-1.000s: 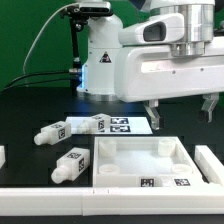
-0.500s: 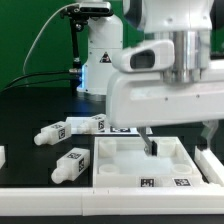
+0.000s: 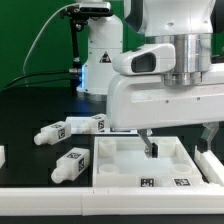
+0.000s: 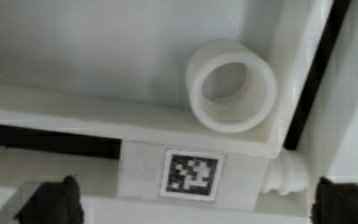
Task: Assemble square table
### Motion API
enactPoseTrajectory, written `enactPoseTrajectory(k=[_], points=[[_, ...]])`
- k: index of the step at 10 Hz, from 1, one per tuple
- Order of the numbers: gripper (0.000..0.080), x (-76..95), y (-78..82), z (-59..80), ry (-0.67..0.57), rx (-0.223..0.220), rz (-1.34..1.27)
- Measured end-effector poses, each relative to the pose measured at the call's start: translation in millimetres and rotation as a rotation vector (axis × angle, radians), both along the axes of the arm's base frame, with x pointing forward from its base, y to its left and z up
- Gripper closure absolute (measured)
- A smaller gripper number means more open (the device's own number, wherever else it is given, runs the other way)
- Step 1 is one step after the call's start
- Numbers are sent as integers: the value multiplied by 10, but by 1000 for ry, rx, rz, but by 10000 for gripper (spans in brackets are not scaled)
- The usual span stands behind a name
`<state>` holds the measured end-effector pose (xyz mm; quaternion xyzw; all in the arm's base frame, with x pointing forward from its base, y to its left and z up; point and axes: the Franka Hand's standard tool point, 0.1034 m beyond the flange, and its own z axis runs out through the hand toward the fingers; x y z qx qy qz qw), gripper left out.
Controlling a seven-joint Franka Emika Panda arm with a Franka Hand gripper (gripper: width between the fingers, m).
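While end effector (image 3: 180, 141) hangs wide open, panel (image 3: 120, 166) rim just beneath: grasp step, likely; next, descend, clamp tagged white leg.

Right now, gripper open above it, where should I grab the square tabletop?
Probably the raised rim on the exterior view's right, from straight above, one finger inside, one outside. The square tabletop lies flat and looks too wide to span; the rim is a thin upright wall. The open gripper hangs near it.

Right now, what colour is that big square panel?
White panel, with black-and-white checkered tags on its front rim; exterior view shows it best.
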<state>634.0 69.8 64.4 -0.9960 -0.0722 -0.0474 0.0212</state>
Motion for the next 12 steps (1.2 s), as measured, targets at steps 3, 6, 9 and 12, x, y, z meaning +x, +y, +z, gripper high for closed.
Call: enactPoseTrajectory(k=[3,6,9,12], points=[[150,239,8,-37,0,4,-21],[150,228,-11,-153,-10,22,-53],[150,197,-8,-224,-4,22,-54],[150,171,46,-365,-15,23,-49]])
